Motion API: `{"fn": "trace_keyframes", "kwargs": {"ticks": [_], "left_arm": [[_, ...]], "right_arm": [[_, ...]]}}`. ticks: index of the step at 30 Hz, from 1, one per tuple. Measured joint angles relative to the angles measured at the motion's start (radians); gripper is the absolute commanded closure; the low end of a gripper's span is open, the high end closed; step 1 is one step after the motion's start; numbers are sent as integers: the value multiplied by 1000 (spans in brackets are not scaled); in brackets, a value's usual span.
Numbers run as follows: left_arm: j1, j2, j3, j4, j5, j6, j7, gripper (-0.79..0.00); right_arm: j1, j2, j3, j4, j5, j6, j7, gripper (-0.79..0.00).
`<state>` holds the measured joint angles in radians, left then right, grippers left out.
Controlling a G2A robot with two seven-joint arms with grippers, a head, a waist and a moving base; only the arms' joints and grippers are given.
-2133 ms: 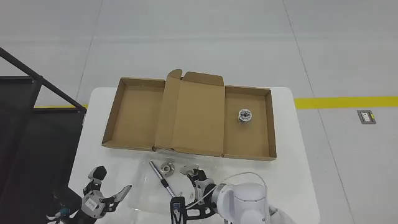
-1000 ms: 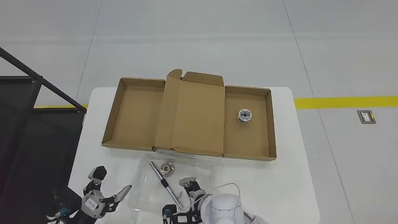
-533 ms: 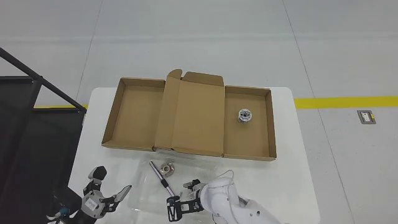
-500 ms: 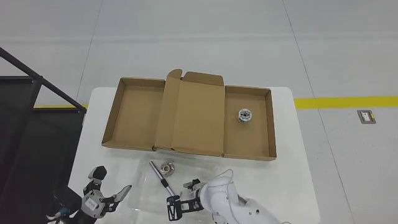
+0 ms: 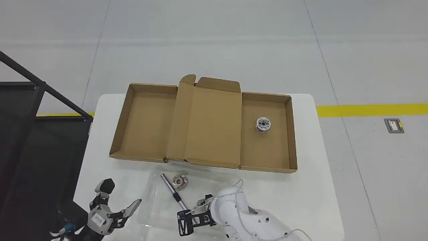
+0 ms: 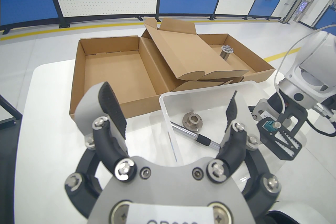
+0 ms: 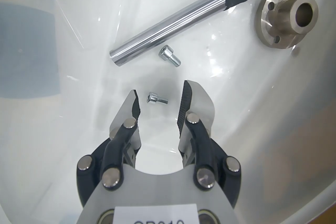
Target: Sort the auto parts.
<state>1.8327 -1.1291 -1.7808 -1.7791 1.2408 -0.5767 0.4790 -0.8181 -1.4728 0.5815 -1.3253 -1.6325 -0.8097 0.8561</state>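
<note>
A: When u look from the left side, what's first?

B: The left gripper (image 5: 119, 198). It's high above the near-left part of the white tabletop (image 5: 314, 187). Its fingers (image 6: 111, 104) are spread wide w/ nothing in them. It sits just beside the clear bin (image 6: 204, 89), not inside it.

A: OK, & what's in the bin?

B: 4 things. A shiny rod (image 7: 189, 22) w/ a black band lies flat on the bin floor. A round flange (image 7: 287, 19) w/ a hole in the middle sits just beside the rod, near the black band, on the side closer to the box. Can't tell if they touch. Then 2 tiny bolts. The first bolt (image 7: 169, 55) lies right by the rod's cut end. The second bolt (image 7: 156, 99) lies a bit apart from it.

A: And the other arm?

B: The right gripper (image 7: 160, 89) points down into the bin. Its fingers are apart, & the second bolt lies btw them on the bin floor. They aren't pinching it, there's a gap on both sides.

A: What's behind the bin?

B: A flat cardboard box (image 5: 144, 124), open, w/ a folded flap across the middle & a part on each side. A small gear part (image 5: 264, 124) stands in the right-hand part, well apart from the bin.
</note>
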Motion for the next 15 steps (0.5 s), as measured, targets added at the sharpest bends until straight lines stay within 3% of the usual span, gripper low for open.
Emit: {"fn": "trace_keyframes", "kwargs": {"ticks": [2, 4, 15], "left_arm": [[0, 0, 0, 0, 0, 0, 0, -785], [0, 0, 0, 0, 0, 0, 0, -785], [0, 0, 0, 0, 0, 0, 0, -785]], "right_arm": [[4, -4, -3, 7, 4, 0, 4, -185], [7, -7, -5, 14, 9, -1, 10, 0], [-6, -4, 15, -39, -13, 22, 4, 0]]}}
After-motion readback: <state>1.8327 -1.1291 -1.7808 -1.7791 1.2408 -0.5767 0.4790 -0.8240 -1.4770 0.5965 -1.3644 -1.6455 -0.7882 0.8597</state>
